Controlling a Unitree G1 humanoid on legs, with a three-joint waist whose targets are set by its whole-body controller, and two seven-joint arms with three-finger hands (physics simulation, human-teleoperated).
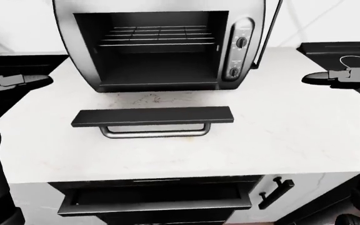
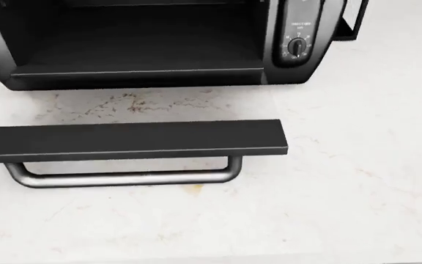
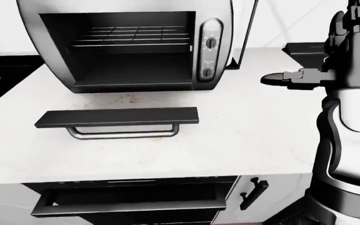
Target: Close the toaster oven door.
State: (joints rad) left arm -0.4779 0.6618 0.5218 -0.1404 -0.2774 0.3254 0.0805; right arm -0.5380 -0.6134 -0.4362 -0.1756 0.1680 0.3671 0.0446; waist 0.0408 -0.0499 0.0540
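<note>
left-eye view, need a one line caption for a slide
Toaster oven with its door folded down on the white counter, both robot hands raised at the sides.

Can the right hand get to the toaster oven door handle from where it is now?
Probably yes: right hand hovers right of the toaster oven, and only bare counter lies between it and the door handle.

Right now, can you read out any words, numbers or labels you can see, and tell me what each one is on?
Nothing here can be read.
Small white print above the knob on the toaster oven control panel: too blurred to read.
Marks around the two knobs in the left-eye view: too small to read.
No other text shows.
</note>
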